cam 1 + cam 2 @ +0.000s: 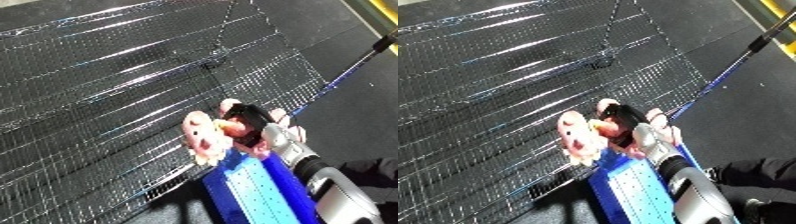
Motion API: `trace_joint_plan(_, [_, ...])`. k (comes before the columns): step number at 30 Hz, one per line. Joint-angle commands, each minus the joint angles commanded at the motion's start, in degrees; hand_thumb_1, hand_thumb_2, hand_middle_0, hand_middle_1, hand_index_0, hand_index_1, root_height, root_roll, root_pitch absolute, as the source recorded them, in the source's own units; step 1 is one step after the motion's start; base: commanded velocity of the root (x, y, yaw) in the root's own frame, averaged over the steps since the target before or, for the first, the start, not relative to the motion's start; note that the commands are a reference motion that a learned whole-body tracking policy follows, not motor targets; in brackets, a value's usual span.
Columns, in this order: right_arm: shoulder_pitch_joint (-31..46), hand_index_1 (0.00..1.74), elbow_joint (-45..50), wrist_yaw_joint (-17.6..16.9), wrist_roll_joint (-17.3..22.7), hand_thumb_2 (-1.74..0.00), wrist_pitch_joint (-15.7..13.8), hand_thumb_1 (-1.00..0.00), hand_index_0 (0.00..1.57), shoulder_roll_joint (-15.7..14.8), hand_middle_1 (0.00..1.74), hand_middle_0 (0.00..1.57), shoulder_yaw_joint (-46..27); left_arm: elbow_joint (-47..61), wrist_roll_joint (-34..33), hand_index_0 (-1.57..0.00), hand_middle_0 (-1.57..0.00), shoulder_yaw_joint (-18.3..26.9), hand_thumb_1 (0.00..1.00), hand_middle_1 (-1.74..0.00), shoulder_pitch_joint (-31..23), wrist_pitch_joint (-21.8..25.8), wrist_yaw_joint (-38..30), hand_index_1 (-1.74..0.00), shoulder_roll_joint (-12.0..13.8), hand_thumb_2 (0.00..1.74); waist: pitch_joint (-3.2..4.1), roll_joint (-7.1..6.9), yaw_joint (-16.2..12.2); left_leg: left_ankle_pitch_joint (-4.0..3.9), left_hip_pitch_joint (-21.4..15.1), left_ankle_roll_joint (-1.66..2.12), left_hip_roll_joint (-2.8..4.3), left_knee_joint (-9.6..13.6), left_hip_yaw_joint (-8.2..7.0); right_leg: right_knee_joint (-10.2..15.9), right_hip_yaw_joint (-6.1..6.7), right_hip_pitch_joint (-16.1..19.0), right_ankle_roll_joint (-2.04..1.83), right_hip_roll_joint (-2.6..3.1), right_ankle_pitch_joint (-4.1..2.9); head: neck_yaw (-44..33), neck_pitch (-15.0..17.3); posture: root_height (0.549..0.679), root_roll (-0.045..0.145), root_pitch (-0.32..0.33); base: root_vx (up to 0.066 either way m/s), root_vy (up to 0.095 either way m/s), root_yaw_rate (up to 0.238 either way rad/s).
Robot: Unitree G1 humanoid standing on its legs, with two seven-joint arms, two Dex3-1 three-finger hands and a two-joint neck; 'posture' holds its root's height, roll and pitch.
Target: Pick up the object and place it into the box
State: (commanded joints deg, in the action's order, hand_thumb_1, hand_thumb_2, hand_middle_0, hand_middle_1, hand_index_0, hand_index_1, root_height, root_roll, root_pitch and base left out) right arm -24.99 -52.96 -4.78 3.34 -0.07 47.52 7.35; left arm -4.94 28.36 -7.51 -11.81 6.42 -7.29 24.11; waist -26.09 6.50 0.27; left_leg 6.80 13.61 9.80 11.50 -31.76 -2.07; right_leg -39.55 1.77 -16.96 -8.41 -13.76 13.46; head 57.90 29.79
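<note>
Nearest, bottom right, the white-and-silver right forearm (pixel 333 192) comes in, passing over a blue perforated bin (pixel 258 192) whose wall sits just below the wrist. The right hand (pixel 253 125) is clenched around a pink plush toy (pixel 202 137), black fingers wrapped across its middle, pink bits sticking out on both sides and above. The toy is held up in the air, over the bin's far edge and the near rim of a wire mesh basket (pixel 133 90). Probably carried high so it clears the rims before dropping; which container is the target box is unclear, but the blue one is right under the hand. Toy's exact shape is hard to tell, looks like a soft animal. Beyond it the mesh basket spreads across most of the view, wires shiny. Farther right, a dark floor (pixel 736 100) with a thin blue-and-black pole (pixel 740 57) running diagonally. Left hand is not visible.
</note>
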Motion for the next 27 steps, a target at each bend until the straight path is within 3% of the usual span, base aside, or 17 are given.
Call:
trace_joint_plan(7, [4.58, 1.39, 8.97, -2.33, 2.87, -1.39, -1.13, -0.80, 1.26, 1.44, 1.39, 1.26, -6.03, -0.72, -0.19, -1.57, -1.57, 0.68, 1.00, -1.74, 1.09, 0.00, -0.28, -1.74, 0.12, 1.74, 0.25, -0.78, -0.77, -0.04, -0.53, 0.05, 0.29, -0.08, -0.02, -0.08, -0.17, 0.56, 0.03, -0.01, -0.04, 1.26, -1.44, 0.636, 0.053, -0.141, -0.025, -0.006, 0.000])
trace_joint_plan(12, [10.04, 1.39, 18.91, -5.94, 5.74, -1.39, -3.94, -0.80, 1.26, 1.15, 1.39, 1.26, -14.40, -1.17, -0.43, -1.57, -1.57, 1.48, 1.00, -1.74, 1.36, -0.19, -0.96, -1.74, -0.53, 1.74, 0.40, -1.57, -2.30, 0.36, -0.59, -0.12, 0.53, -1.04, -0.16, -0.55, -0.04, 0.62, 0.05, -0.05, -0.12, 2.16, -2.87, 0.635, 0.053, -0.150, -0.031, 0.002, -0.036])
trace_joint_plan(19, [20.24, 1.39, 32.61, -10.80, 8.85, -1.39, -6.42, -0.80, 1.26, -3.30, 1.39, 1.26, -27.55, -1.09, -1.35, -1.57, -1.57, 2.75, 1.00, -1.74, 1.37, -0.26, -1.66, -1.74, -1.73, 1.74, 0.64, -2.56, -4.49, 1.21, -0.98, -0.37, 1.07, -2.30, -0.67, -1.02, 0.30, 0.85, 0.05, -0.01, -0.08, 3.64, -5.81, 0.633, 0.053, -0.161, -0.016, 0.010, -0.063])
trace_joint_plan(27, [29.60, 1.39, 37.90, -13.90, 12.19, -1.39, -9.18, -0.80, 1.26, -10.16, 1.39, 1.26, -38.33, -1.02, -1.67, -1.57, -1.57, 4.40, 1.00, -1.74, 0.50, -0.68, -1.89, -1.74, -2.98, 1.74, 0.87, -3.25, -7.01, 2.16, -1.72, -0.61, 1.69, -3.03, -1.65, -0.98, 0.91, 0.97, 0.07, 0.17, -0.24, 6.55, -6.59, 0.633, 0.053, -0.165, -0.008, 0.007, -0.106])
